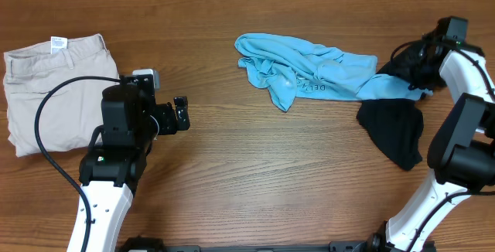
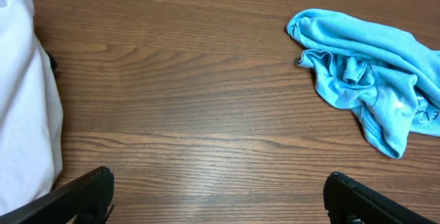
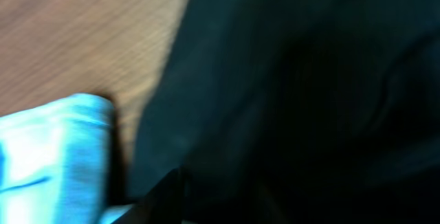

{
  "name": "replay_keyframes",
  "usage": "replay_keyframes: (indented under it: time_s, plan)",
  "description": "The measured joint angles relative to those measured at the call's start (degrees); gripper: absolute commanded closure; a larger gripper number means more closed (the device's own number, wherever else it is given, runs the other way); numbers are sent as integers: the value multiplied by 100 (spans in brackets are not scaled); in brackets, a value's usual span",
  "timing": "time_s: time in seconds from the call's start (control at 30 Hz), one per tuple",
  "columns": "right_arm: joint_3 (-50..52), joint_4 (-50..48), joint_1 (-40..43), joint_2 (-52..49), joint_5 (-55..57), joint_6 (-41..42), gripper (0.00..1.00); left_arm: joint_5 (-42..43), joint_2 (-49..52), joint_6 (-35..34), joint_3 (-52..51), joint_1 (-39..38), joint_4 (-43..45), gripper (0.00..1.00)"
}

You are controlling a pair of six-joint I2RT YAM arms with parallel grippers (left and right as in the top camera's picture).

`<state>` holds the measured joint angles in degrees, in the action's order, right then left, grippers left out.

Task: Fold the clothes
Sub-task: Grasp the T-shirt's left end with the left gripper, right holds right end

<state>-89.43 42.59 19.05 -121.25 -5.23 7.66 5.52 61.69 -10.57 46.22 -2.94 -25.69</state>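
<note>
Black garment [image 3: 309, 100] fills the right wrist view, right jaws in among it at the counter's [image 1: 255, 182] right edge.
Blur hides the right jaws; cannot tell whether they pinch cloth or only press into it. Garment runs front-to-back beneath the right arm [image 1: 464, 74], far end bunched at the jaws, near end spread flat. Light blue T-shirt [image 1: 309, 70] touches its far end and trails leftward, crumpled. Right arm reaches up the right edge, wrist turned inward. Left arm [image 1: 116, 144] sits well apart, jaws spread wide and empty, facing the T-shirt; beige shorts [image 1: 46, 90] lie flat just left of it.
</note>
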Motion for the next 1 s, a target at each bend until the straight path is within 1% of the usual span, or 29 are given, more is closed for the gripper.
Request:
replay_keyframes:
  time_s: [0.1,0.3,0.47,0.53,0.57,0.6,0.77,0.83,0.9,0.93,0.97,1.0]
  plan:
    - [142,-26,0,0,400,28,61,52,0,0,0,0,0,0]
    - [149,247,85,0,1644,446,60,116,0,0,0,0,-7,0]
    - [149,426,498,0,2229,866,59,120,0,0,0,0,-15,1]
    - [149,516,728,0,2369,1019,59,122,0,-2,0,0,-20,11]
    - [149,553,855,0,2422,1091,59,140,0,-15,0,0,-20,17]
    - [149,577,962,0,2474,1147,59,166,0,-28,0,0,-20,20]
    - [149,632,1248,0,2487,1296,58,466,87,-39,0,-46,238,20]
    - [149,638,1226,0,2441,1325,57,531,236,-39,2,-175,470,17]
    - [149,664,1154,0,2402,1335,57,584,516,-44,2,-439,828,18]
    - [149,671,1110,2,2389,1335,57,603,669,-44,4,-599,990,17]
    - [149,684,1060,0,2380,1333,57,616,839,-42,9,-769,1137,11]
    - [149,706,1001,0,2363,1333,57,636,1062,-33,39,-970,1279,10]
